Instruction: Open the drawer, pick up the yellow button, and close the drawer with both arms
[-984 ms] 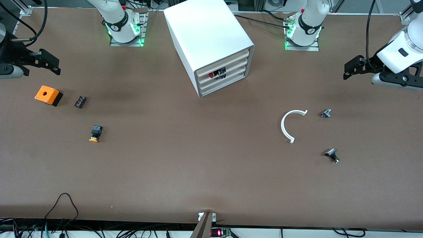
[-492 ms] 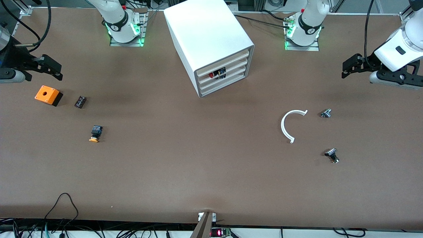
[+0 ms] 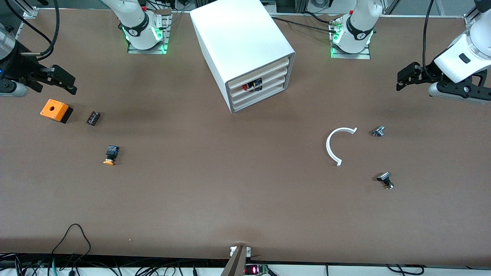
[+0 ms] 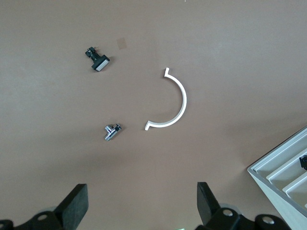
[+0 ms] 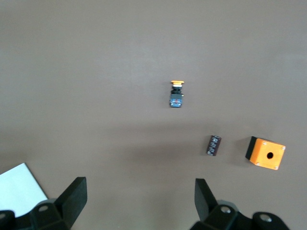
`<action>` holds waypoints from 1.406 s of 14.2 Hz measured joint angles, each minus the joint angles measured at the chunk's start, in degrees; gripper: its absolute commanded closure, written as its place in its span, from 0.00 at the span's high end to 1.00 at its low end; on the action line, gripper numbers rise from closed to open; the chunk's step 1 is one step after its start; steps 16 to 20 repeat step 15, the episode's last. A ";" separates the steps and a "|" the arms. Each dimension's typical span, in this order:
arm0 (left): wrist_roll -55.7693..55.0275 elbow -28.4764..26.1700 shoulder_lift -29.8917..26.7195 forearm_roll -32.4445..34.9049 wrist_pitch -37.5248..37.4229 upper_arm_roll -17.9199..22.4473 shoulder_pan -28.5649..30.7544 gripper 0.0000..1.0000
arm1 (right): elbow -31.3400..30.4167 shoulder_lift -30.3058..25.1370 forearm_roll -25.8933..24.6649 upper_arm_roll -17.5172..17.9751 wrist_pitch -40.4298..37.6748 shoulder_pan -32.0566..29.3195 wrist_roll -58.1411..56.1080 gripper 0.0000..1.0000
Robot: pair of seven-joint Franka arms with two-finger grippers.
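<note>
drawer [image 3: 257, 66]: top slot of cabinet [image 3: 239, 46], shut | button [image 3: 109, 155]: on bench, well apart from cabinet, toward right arm's end | left gripper [image 3: 406, 78], right gripper [image 3: 63, 80]: jaws apart, empty | risk: red-capped button [image 3: 251, 85], inside cabinet, grabbed by mistake

White cabinet [image 3: 245, 46], drawer [image 3: 261, 66] shut; button [image 3: 110, 154] on table [image 3: 230, 191]; both hands raised
</note>
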 measured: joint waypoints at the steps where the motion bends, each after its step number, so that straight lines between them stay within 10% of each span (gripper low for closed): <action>1: 0.00 0.00 0.00 0.00 -0.01 0.01 0.02 1.00 | 0.00 0.00 0.84 0.00 0.00 0.00 0.02 0.99; 20: 0.00 0.00 0.00 0.00 -0.02 0.01 0.02 1.00 | 0.43 -0.13 1.23 -0.18 0.01 -0.03 0.50 0.99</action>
